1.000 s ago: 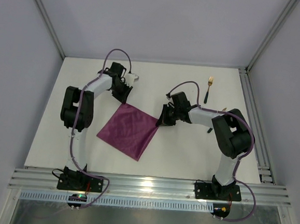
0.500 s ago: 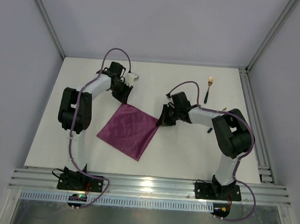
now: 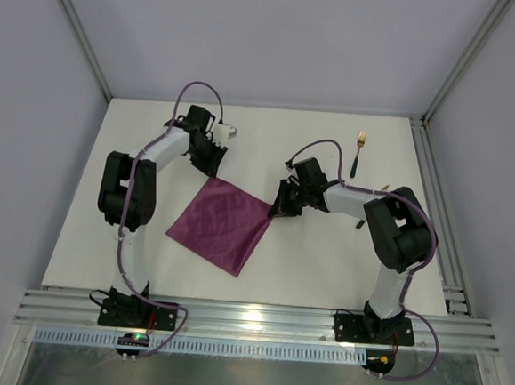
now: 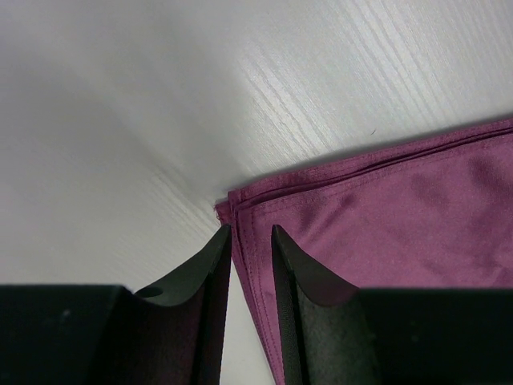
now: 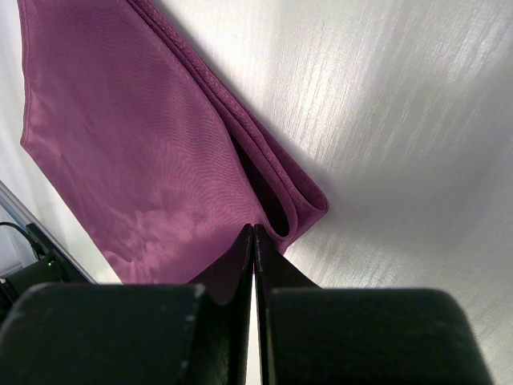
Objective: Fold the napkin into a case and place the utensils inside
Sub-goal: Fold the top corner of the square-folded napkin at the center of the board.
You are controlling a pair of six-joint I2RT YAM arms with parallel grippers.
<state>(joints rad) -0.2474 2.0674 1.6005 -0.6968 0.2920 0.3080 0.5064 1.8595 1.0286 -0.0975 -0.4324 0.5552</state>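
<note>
The magenta-purple napkin [image 3: 219, 223] lies folded into a layered square, set like a diamond on the white table. My left gripper [image 3: 210, 162] hovers just behind its far corner [image 4: 240, 200]. Its jaws stand a narrow gap apart over the stitched edge and hold nothing [image 4: 250, 237]. My right gripper [image 3: 277, 209] is shut, with its tips on the top layer at the napkin's right folded corner [image 5: 254, 231], and no cloth shows between the jaws. The gold fork [image 3: 359, 151] with its dark handle lies at the far right. The knife is mostly hidden by the right arm.
A metal rail [image 3: 435, 198] runs along the table's right edge, and another rail [image 3: 256, 322] runs along the near edge. White walls close in the back and sides. The napkin's layers gape open at the right corner [image 5: 300, 204].
My left gripper has drawn back a little from the napkin's far corner, away and to the left. The right gripper and the napkin have not moved.
</note>
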